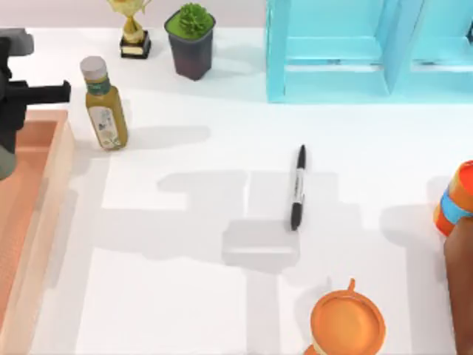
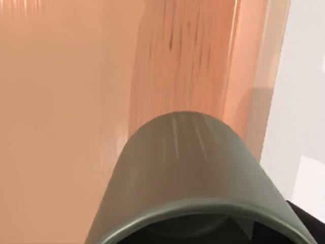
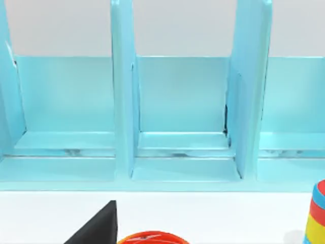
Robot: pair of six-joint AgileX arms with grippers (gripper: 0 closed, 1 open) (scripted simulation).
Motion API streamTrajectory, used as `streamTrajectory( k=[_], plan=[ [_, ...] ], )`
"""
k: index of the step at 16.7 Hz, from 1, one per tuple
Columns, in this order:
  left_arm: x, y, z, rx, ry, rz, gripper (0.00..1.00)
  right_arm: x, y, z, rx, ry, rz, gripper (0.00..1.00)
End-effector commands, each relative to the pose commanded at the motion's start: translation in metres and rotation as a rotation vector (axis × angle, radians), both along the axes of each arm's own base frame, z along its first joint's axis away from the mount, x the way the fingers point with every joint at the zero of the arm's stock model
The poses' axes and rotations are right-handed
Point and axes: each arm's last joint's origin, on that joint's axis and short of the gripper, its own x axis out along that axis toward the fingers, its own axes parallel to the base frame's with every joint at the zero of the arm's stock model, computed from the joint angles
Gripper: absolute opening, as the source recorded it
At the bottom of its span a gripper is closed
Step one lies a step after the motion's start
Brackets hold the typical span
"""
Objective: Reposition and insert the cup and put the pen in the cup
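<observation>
The left gripper [image 1: 15, 96] is hanging over the orange tray [image 1: 33, 214] at nine o'clock on the table, and the cup [image 2: 193, 178] is sitting close under its camera above the tray; whether the fingers are gripping it I cannot tell. The pen [image 1: 297, 188], dark print unreadable, is lying near the centre; the orange mug [image 1: 347, 325] is standing at five o'clock, the labelled bottle [image 1: 105, 105] at ten

Bright, even light fills the scene. Soft grey shadows fall rightward on the white table [image 1: 185, 296] from the bottle [image 1: 104, 105] and plant pot [image 1: 191, 41]. The cup [image 2: 193, 173] close to the left wrist camera looks streaked and blurred.
</observation>
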Motion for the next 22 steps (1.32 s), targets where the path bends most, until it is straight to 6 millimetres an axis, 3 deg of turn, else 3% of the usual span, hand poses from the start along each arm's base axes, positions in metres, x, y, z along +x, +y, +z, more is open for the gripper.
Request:
streamTrajectory(
  k=[5,11,14,19,22],
  plan=[
    [-0.024,-0.057,0.035,-0.002,0.062,-0.074,0.00,0.000,0.000,0.000,0.000,0.000,0.000,1.00],
    [-0.026,-0.062,0.034,-0.001,0.076,-0.080,0.00,0.000,0.000,0.000,0.000,0.000,0.000,1.00],
    [-0.017,-0.080,0.014,0.000,0.074,-0.072,0.00,0.000,0.000,0.000,0.000,0.000,0.000,1.00],
    [-0.005,-0.138,-0.041,-0.009,0.040,-0.078,0.00,0.000,0.000,0.000,0.000,0.000,0.000,1.00],
    [-0.006,-0.149,-0.052,-0.008,0.043,-0.080,0.00,0.000,0.000,0.000,0.000,0.000,0.000,1.00]
  ],
)
